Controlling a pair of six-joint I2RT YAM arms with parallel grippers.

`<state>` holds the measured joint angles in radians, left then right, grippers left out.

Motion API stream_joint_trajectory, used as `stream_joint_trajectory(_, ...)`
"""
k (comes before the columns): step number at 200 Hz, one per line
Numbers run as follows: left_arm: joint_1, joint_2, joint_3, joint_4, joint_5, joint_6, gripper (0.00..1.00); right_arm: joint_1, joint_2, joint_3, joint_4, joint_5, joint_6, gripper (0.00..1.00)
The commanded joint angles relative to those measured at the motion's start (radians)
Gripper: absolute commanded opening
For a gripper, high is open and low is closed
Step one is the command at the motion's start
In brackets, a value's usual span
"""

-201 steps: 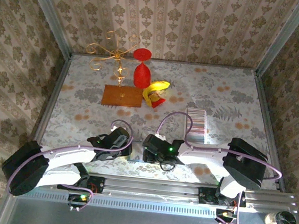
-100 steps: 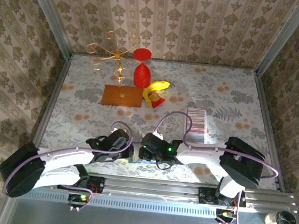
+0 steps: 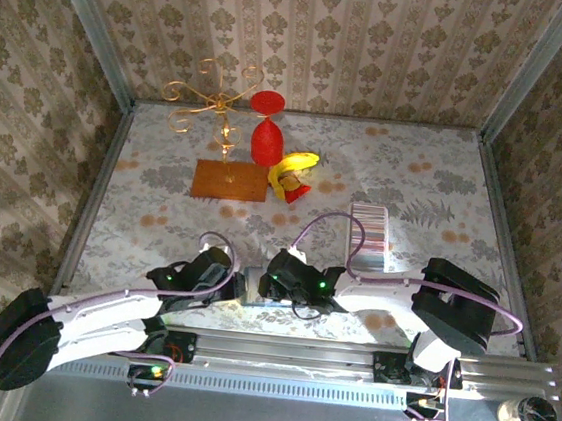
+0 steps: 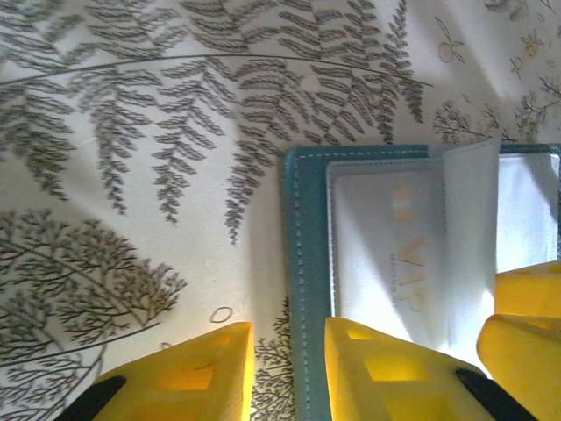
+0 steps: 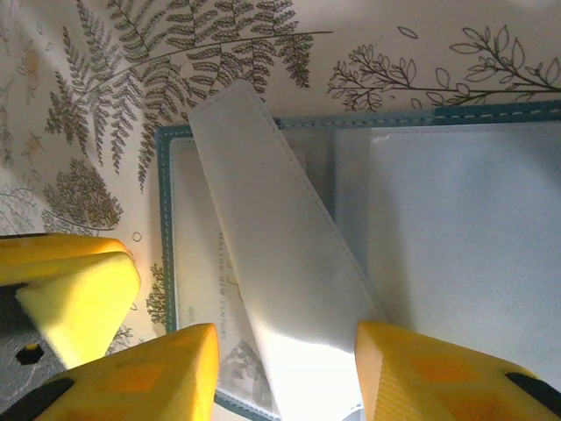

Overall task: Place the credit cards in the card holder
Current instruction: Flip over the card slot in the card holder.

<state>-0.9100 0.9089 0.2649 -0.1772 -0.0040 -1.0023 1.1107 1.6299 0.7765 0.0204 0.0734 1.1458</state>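
Left pincer [image 4: 287, 344] pulled back; card holder [image 3: 369, 235] edge lies between its fingers.

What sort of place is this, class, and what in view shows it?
Probably a staged robot test booth: wallpapered panels in metal posts, a left arm and right arm bolted to a rail, and props like a banana on a patterned tablecloth.

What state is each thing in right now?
Pouch: open, lying flat.
Clear sleeve: askew, partly lifted.
Left gripper: open, straddling the pouch's edge.
Right gripper: open around the sleeve.
Ribbed tray: lying flat.
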Motion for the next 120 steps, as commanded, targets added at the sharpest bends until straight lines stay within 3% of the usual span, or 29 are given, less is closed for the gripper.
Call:
stream_joint_trajectory(1, 0.009, -0.060, -0.005, -0.112, -0.080, -0.022, 0.23, 0.003, -0.014, -0.005, 0.058, 0.002, 0.014, 0.45)
stream_joint_trajectory(59, 0.023, -0.243, -0.001, -0.324, -0.216, -0.056, 0.16, 0.015, 0.007, 0.034, 0.075, -0.021, 0.007, 0.44)
stream_joint_trajectory(120, 0.029, -0.275, 0.064, -0.479, -0.328, -0.051, 0.11, 0.028, 0.070, 0.099, 0.089, -0.043, -0.002, 0.43)
